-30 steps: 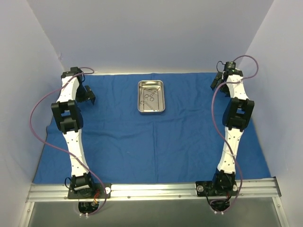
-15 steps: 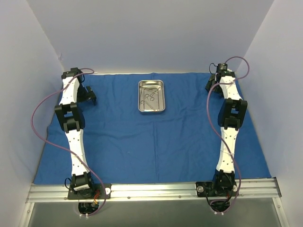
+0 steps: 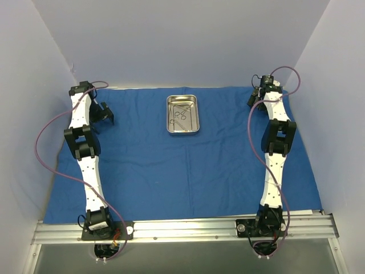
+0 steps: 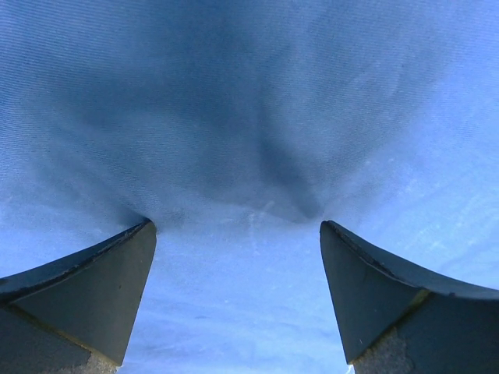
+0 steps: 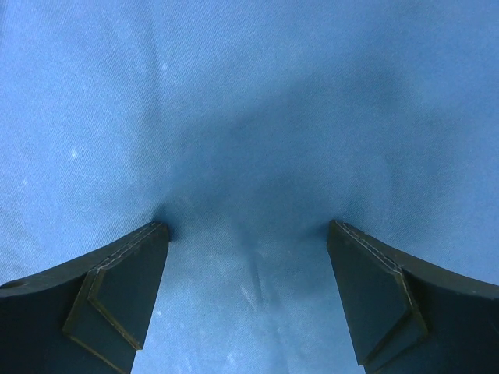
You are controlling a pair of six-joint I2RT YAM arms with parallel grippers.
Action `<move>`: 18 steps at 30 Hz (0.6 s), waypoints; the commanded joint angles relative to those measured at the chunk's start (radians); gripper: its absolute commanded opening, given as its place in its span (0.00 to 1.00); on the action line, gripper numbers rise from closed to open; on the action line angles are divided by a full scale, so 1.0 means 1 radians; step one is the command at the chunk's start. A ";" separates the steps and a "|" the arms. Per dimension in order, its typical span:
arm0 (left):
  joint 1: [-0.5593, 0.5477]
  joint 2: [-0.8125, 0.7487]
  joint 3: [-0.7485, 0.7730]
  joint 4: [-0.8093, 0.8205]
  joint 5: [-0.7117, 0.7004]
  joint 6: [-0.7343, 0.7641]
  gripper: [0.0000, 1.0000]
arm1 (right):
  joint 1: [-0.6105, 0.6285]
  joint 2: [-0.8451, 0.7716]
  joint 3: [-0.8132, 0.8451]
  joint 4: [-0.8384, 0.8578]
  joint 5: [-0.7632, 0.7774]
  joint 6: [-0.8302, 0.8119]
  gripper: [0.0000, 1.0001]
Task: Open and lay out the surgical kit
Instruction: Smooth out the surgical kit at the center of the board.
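Your left tool (image 4: 236, 227) and right tool (image 5: 248, 226), both spread wide, tips on the wrap (image 3: 188, 171); tray (image 3: 183, 130) between.

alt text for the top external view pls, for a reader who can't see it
A large blue cloth wrap lies spread open and nearly flat, with a shiny steel tray holding thin metal instruments at its far centre. The left arm and right arm stretch up either side, each ending near a far corner of the cloth.
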 commanded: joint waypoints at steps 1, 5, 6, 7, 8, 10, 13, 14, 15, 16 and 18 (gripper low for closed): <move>0.020 0.105 0.012 0.163 0.086 0.009 0.97 | -0.006 0.039 -0.137 -0.015 -0.007 0.048 0.86; 0.014 0.122 0.023 0.194 0.146 0.011 0.97 | -0.007 -0.031 -0.286 0.046 -0.019 0.064 0.86; 0.009 0.128 0.023 0.199 0.156 0.009 0.97 | -0.006 -0.031 -0.294 0.036 -0.016 0.064 0.86; 0.006 0.130 0.027 0.205 0.169 0.011 0.97 | -0.006 -0.030 -0.292 0.026 -0.007 0.065 0.86; 0.004 0.131 0.029 0.208 0.175 0.011 0.97 | -0.007 -0.033 -0.296 0.019 0.000 0.065 0.86; 0.003 0.136 0.030 0.213 0.175 0.000 0.97 | -0.009 -0.037 -0.314 0.040 -0.012 0.058 0.86; 0.001 0.134 0.032 0.229 0.182 -0.006 0.97 | -0.006 -0.012 -0.260 0.000 -0.013 0.045 0.86; 0.004 0.136 0.049 0.232 0.184 -0.008 0.97 | -0.007 -0.001 -0.233 -0.010 -0.015 0.048 0.86; 0.006 0.142 0.052 0.239 0.189 -0.015 0.96 | -0.007 -0.002 -0.234 -0.014 -0.018 0.062 0.85; 0.009 0.145 0.053 0.249 0.198 -0.019 0.96 | -0.009 -0.005 -0.240 -0.012 -0.019 0.068 0.86; 0.015 0.153 0.060 0.256 0.221 -0.023 0.96 | -0.007 -0.024 -0.277 0.006 -0.026 0.080 0.85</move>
